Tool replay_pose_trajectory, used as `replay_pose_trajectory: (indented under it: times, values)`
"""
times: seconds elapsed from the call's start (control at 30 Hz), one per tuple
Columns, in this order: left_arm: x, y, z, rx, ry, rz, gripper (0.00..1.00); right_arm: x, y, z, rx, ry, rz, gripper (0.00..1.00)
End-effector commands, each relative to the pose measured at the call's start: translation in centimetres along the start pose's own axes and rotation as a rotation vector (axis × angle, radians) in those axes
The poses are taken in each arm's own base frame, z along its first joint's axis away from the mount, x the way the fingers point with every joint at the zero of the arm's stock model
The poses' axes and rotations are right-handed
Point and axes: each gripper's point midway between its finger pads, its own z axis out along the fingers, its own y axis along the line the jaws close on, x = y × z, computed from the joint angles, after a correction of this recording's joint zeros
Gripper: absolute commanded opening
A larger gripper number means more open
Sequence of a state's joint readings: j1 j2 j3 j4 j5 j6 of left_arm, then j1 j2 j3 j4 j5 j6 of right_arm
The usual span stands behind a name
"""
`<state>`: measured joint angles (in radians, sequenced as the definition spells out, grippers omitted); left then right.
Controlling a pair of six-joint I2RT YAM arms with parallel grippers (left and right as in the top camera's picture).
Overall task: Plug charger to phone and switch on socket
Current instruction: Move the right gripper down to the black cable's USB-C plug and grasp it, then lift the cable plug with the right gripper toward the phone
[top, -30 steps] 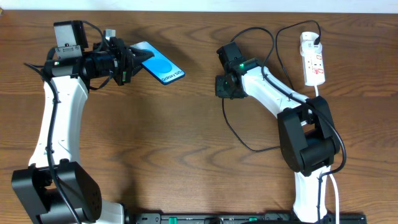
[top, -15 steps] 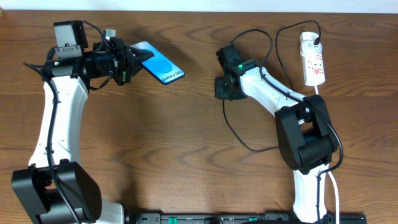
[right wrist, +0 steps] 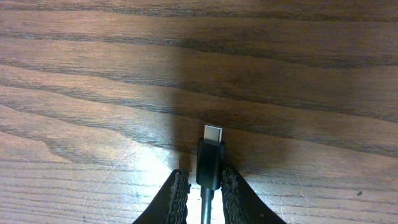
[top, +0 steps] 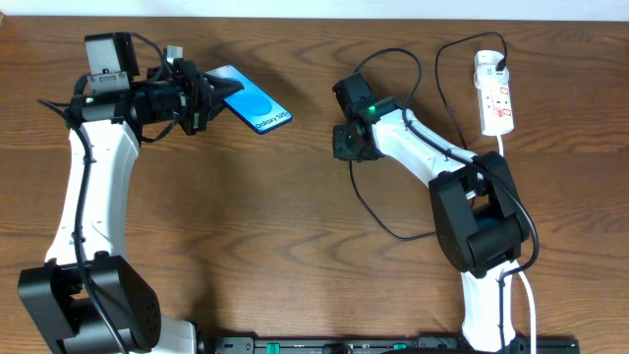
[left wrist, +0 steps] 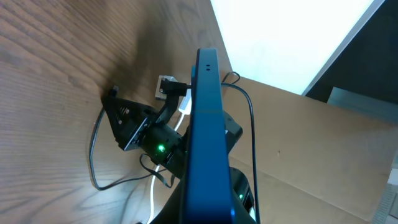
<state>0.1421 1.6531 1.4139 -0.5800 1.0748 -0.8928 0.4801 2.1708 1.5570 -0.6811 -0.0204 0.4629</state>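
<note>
- In the overhead view, the phone [top: 254, 101] is held at the far left of the table [top: 295, 246], pinched at one end by the left gripper [top: 204, 104]. Its blue screen is turned upward and its free end points toward the middle of the table.
- The right gripper [top: 344, 144] is seen near the table's middle, well apart from the phone. How its jaws stand cannot be made out from this view.
- The charger [top: 398, 237] is seen as a thin black cable that loops across the wood in front of the right arm. The socket [top: 496, 98] lies at the far right edge, with a black plug seated at its far end.
- In the left wrist view, the phone [left wrist: 205, 137] is seen edge-on, upright through the middle of the frame. The pads gripping it are hidden. Beyond it, the right arm [left wrist: 155, 140] with a green light is seen, and a loop of the charger [left wrist: 92, 158] lies on the wood.
- In the right wrist view, the charger [right wrist: 211, 163] has its plug body between the open jaws of the right gripper [right wrist: 204, 182]. The two ribbed fingers [right wrist: 177, 196] are not yet closed on its sides. The metal tip is pointed away from the gripper, just above the wood grain.
</note>
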Motion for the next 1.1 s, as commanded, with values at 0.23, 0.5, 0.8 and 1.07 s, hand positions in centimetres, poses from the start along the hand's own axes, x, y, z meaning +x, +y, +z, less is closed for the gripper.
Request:
replay_pose_trajectory:
  times: [0.23, 0.5, 0.8, 1.07]
  values:
    - [0.9, -1.4, -0.6, 0.036, 0.021, 0.037, 0.07, 3.0, -1.5, 2.2, 0.054, 0.077, 0.006, 0.17]
    - [0.9, -1.4, -0.6, 0.036, 0.022, 0.036, 0.07, 3.3, -1.6, 2.2, 0.056, 0.090, 0.006, 0.01]
    - [0.9, -1.4, -0.6, 0.037, 0.022, 0.037, 0.07, 4.1, -1.4, 0.7, 0.004, 0.145, -0.040, 0.01]
    - [0.9, -1.4, -0.6, 0.036, 0.020, 0.037, 0.07, 2.8, -1.6, -3.5, -0.033, 0.099, -0.037, 0.01]
